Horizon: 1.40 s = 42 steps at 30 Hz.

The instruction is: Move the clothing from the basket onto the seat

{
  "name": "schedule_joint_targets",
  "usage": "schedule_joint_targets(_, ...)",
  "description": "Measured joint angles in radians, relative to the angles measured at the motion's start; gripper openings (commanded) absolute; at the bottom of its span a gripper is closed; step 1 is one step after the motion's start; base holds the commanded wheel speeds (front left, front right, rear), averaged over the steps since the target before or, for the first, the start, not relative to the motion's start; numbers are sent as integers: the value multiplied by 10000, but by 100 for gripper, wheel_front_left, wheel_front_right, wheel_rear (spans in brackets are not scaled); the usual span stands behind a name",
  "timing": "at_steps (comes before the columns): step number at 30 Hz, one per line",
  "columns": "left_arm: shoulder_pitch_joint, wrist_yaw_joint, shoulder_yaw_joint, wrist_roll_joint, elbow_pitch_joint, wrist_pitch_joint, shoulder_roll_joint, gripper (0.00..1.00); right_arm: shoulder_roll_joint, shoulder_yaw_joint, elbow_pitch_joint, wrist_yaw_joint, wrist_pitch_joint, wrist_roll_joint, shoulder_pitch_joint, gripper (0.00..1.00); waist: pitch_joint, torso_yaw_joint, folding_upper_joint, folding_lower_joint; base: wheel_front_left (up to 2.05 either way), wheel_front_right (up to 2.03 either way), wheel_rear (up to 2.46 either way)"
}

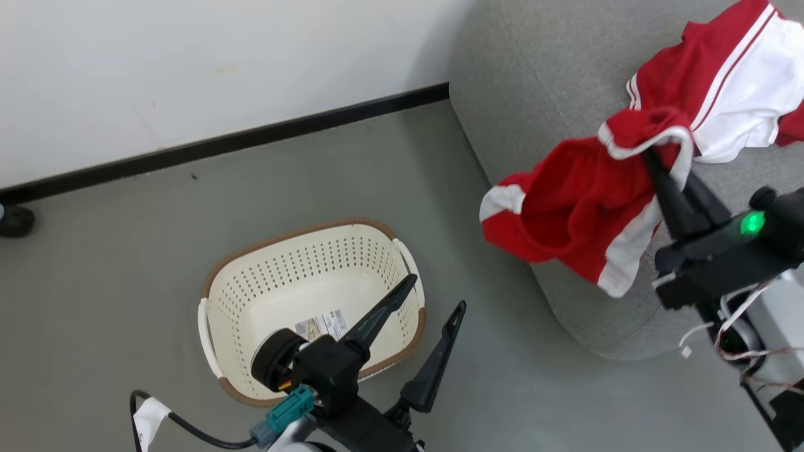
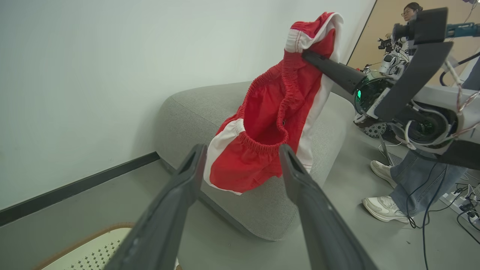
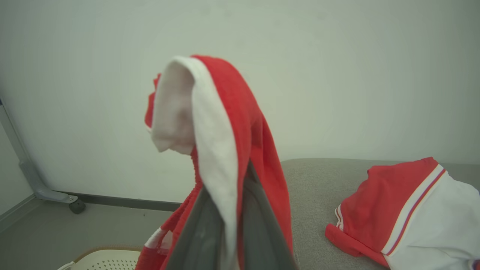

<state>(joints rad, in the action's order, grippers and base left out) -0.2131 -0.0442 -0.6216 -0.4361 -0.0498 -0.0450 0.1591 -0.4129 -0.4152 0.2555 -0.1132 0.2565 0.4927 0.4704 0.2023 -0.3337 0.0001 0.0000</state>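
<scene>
Spread dark fingers of the left gripper [image 1: 436, 292] are seen empty over the near rim of the basket [image 1: 282, 263], whose floor is bare down to its label sticker [image 1: 321, 324]. Off to that gripper's right, the right gripper [image 1: 652, 160] is pinched together on the white-trimmed edge of the red shorts [image 1: 565, 213], which are draped over its fingertips and sag below them, over the rounded edge of the seat [image 1: 534, 75]. Beyond the right gripper's tips, the second red garment [image 1: 722, 81] is laid on the seat. The cloth is judged light, limp and apt to snag, so it is best taken at a hem or the gathered waistband, where layers are bunched; once let go it can be expected to drop in a heap, and part may be left trailing off the edge unless it is carried further forward
</scene>
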Motion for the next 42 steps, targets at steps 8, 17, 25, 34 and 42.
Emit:
schedule_joint_targets(8,-212,4,-38,75,-391,366,142,100,-203,1030,111,-2,2,2,1604,0,894,97,0,1,0,0,0)
schedule_joint_targets(17,-815,-2,-82,180,-757,805,240,100,-988,2351,675,-12,2,67,3935,0,2097,318,0,2,0,0,0)
schedule_joint_targets(25,-1293,-157,-59,422,-966,1183,639,100,-1599,3419,1795,-13,6,184,6301,0,3204,576,0,3,0,0,0)
schedule_joint_targets(34,-1369,-267,36,619,-1030,1415,1264,100,-2359,3977,3522,-13,6,81,8016,0,4008,893,1,1,0,0,0)
schedule_joint_targets(42,-1211,-249,242,685,-1475,1666,1766,100,-3028,4339,4702,-10,6,-2,8477,0,4386,680,-1,-1,0,0,0)
